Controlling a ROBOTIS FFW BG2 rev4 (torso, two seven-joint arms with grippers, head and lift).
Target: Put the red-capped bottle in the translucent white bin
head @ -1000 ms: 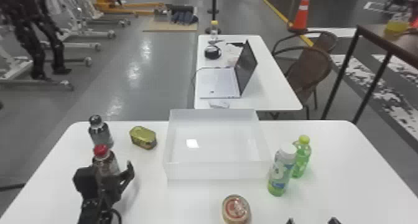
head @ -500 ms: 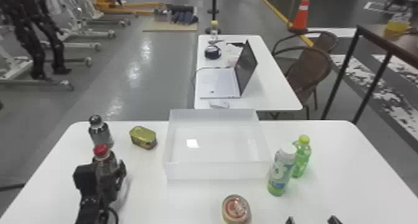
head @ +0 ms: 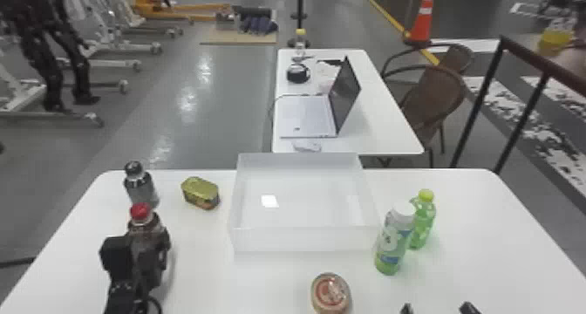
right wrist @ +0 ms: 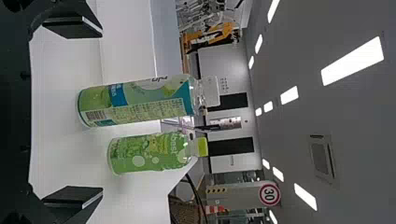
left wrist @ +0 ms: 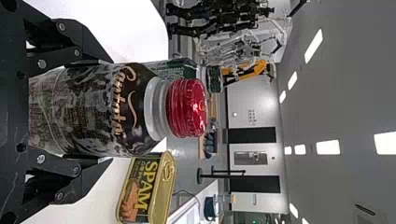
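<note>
1. The left gripper (head: 146, 247) is holding the red-capped bottle (head: 141, 213) over the left part of the near table (head: 205, 269). Its fingers (left wrist: 88, 62) are pressing in from opposite sides of the bottle's body, below the cap, standing only as far apart as the bottle is wide.
2. The red-capped bottle is standing upright outside the translucent white bin (head: 305, 240), to its left. Its base is hiding behind the gripper, so whether it is touching the table cannot be told.
3. The right gripper (head: 437, 309) is waiting at the bottom edge of the head view, right of the round can (head: 330, 291). In the right wrist view its fingers are standing wide apart, gripping nothing.
4. The bin is resting empty in the middle of the table, its open top facing up.
5. A black-capped bottle (head: 140, 187) is standing upright beyond the red-capped one, and a yellow-lidded tin (head: 201, 192) is lying between that bottle and the bin.
6. Right of the bin, a white-capped bottle (head: 393, 243) is standing upright just beside a lime-capped bottle (head: 424, 219), which is standing slightly farther back.
7. On the far table (head: 379, 112), a laptop (head: 308, 117) is sitting open, a mouse (head: 307, 146) near it.
</note>
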